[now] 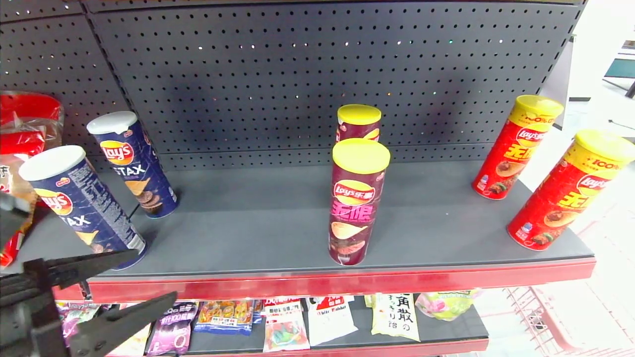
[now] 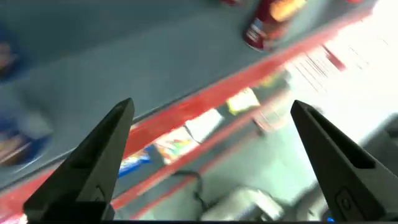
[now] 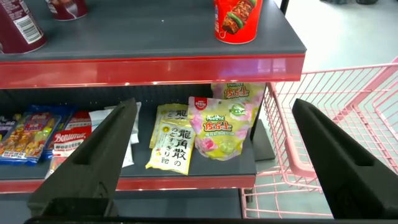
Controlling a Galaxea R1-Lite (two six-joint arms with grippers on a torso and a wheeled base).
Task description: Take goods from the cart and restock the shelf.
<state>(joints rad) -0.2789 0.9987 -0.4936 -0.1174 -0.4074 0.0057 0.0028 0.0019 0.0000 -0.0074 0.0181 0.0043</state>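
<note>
Left end effector [image 1: 156, 273]: jaws wide apart, nothing held, low in front of the shelf [image 1: 258, 223] at its left end, just below the front blue can [image 1: 79, 203].

Right end effector [image 3: 214, 102]: also spread wide and empty, facing the lower shelf [image 3: 186, 182] with its snack bags [image 3: 224, 124]. The pink cart [image 3: 348, 70] is just beside that shelf, on the robot's right.

Likely step: fetch goods from the cart, since nothing is gripped yet. I can't tell what lies in the cart.

Doing it well:
- The right arm looks best placed for the cart.
- Keep the jaws wide until they are around the item.
- Stay clear of the red shelf lip [image 1: 322, 282].
- Stock the bare gaps either side of the purple cans [image 1: 357, 198], toward the blue cans or the red cans [image 1: 570, 191].
- Set items upright.
- Don't nudge the front purple can, which stands near the lip.
</note>
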